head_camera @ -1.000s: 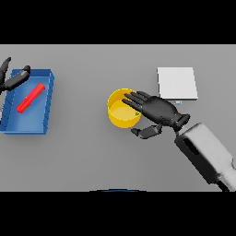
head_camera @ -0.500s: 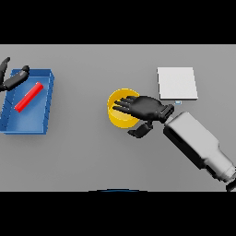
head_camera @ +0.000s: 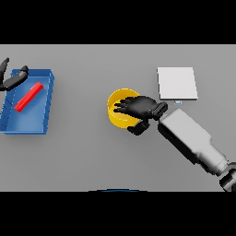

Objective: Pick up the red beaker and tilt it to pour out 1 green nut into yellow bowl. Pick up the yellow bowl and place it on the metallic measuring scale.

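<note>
Yellow bowl [head_camera: 118, 113] sits on the grey worktop [head_camera: 92, 156] near centre, upright, open side up. Right hand [head_camera: 140, 108] is over the bowl's right half: palm down, fingers reaching left across the opening, thumb hooked down outside the near-right rim. Looks like a grip forming on the rim w/ fingers inside & thumb outside, so the hand is still closing on the bowl; the bowl is still resting on the worktop. Contents of the bowl not visible, the hand covers much of the inside. Right forearm runs from the lower right corner up-left to the wrist, just right of the bowl.

Metallic measuring scale [head_camera: 177, 83] is a pale square plate, up & right of the bowl, near but apart from it, nothing on top. Wrist passes just below the scale's lower left corner.

Far left: blue tray [head_camera: 46, 103] w/ a red beaker [head_camera: 28, 97] lying on its side inside, set diagonally, upper end toward the right. Left hand [head_camera: 11, 79] shows at the left edge, above the tray's upper left corner, fingers fairly straight & loose, holding nothing, not touching the beaker.
</note>
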Controlling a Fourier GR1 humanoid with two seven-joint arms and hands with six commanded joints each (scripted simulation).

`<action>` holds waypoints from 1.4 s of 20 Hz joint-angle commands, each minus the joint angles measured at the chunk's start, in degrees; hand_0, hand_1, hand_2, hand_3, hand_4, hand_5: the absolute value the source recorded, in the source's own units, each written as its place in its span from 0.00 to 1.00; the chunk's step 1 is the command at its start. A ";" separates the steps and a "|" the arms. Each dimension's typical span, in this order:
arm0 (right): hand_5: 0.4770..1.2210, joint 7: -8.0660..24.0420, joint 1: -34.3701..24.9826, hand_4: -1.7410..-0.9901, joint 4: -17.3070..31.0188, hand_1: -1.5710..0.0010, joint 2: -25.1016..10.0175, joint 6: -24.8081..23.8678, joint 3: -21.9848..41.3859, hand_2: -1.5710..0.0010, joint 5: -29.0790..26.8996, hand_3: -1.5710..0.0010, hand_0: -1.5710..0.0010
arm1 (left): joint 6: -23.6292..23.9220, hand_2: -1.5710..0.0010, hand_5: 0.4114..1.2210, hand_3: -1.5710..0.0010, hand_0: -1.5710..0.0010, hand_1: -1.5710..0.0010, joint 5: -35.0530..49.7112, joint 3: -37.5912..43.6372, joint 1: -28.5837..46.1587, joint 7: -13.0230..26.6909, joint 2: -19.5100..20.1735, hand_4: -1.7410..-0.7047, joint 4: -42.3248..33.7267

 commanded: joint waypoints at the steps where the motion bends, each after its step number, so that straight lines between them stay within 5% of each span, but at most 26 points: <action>1: 0.45 0.50 -0.04 0.64 -0.33 0.96 0.28 0.21 -0.03 0.94 -0.07 0.92 0.97 | 0.15 1.00 0.37 1.00 1.00 1.00 0.11 0.11 -0.02 -0.50 -0.19 0.92 0.24; 3: 0.65 -1.69 0.11 0.50 0.86 0.74 0.25 -1.12 0.18 0.78 0.23 0.79 0.71 | -0.16 1.00 0.37 1.00 1.00 1.00 0.36 0.31 0.61 -1.00 0.28 0.92 -0.36; 5: 0.77 -2.52 -0.29 0.33 0.10 0.47 -0.09 -0.72 -0.11 0.50 -0.30 0.57 0.45 | -0.10 1.00 0.37 1.00 1.00 1.00 0.32 0.38 -0.03 -1.56 0.12 0.92 0.40; 7: 0.85 -3.71 -0.28 0.22 -0.15 0.30 -0.62 -0.21 0.32 0.32 -0.31 0.44 0.29 | 0.12 1.00 0.37 1.00 1.00 1.00 0.20 0.16 -0.24 -0.84 -0.10 0.92 -0.03; 10: 0.93 -2.69 -0.18 0.11 -0.64 0.16 -0.76 1.22 0.16 0.21 -1.39 0.32 0.15 | 0.07 1.00 0.37 1.00 1.00 1.00 -0.17 -0.07 0.28 -1.05 0.23 0.92 -0.36; 16: 0.98 -1.56 -1.00 0.03 -2.38 0.04 -1.54 2.50 -0.48 0.12 -2.20 0.24 0.04 | -0.63 1.00 0.36 1.00 1.00 1.00 0.33 0.13 -0.60 -0.24 0.39 0.93 -0.06; 22: 0.99 1.88 -0.77 0.01 -10.67 0.01 -5.73 8.74 -3.24 0.05 -5.34 0.27 0.01 | -0.60 1.00 0.36 1.00 1.00 1.00 0.56 0.05 0.26 -1.58 0.22 0.93 -0.71; 25: 1.00 5.37 -0.63 0.00 -12.96 0.01 -6.49 8.63 -4.35 0.08 -5.12 0.24 0.01 | -0.89 1.00 0.36 1.00 1.00 1.00 1.27 0.65 -0.51 -1.07 0.36 0.92 -0.47; 28: 1.00 5.45 1.18 0.00 -17.22 0.00 -8.91 9.64 -5.29 0.04 -5.82 0.25 0.00 | -0.84 1.00 0.36 1.00 1.00 1.00 1.37 0.75 -0.84 -0.83 0.35 0.91 -0.30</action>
